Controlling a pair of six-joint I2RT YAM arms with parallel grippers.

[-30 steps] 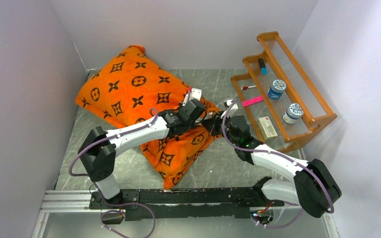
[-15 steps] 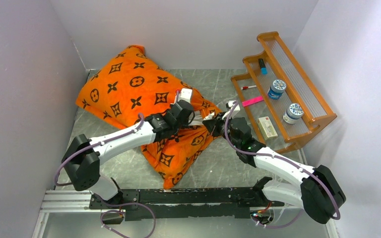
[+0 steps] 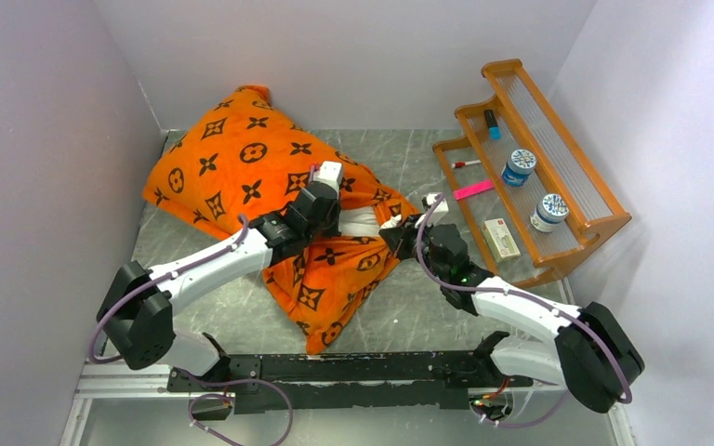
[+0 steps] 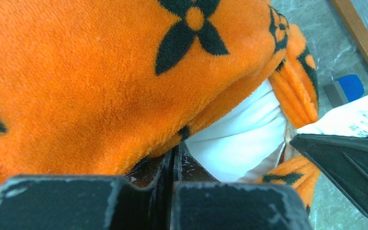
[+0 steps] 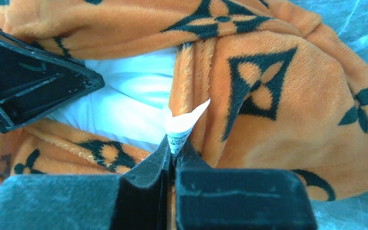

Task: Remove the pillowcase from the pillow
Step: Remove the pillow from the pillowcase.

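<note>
The orange pillowcase (image 3: 242,167) with dark motifs covers most of the pillow and lies at the table's back left. A patch of the white pillow (image 3: 364,223) shows at the case's open end between my grippers. My left gripper (image 3: 339,220) is shut at the upper hem of the opening; in the left wrist view its tips (image 4: 175,152) meet the pillowcase (image 4: 76,72) edge beside the pillow (image 4: 239,134). My right gripper (image 3: 392,232) is shut on the opposite hem; in the right wrist view (image 5: 174,146) it pinches the pillowcase (image 5: 278,96) at its white label (image 5: 184,122), with the pillow (image 5: 129,100) beyond.
A wooden stepped rack (image 3: 604,218) stands at the right with two jars (image 3: 521,167), a marker, a pink strip and a small box. Walls close in on the left, back and right. A metal rail (image 3: 335,372) runs along the near edge.
My left arm has moved a little left with its gripper shut, pulling the upper hem away. The opening has widened and more white pillow shows. The right gripper has stayed about in place.
</note>
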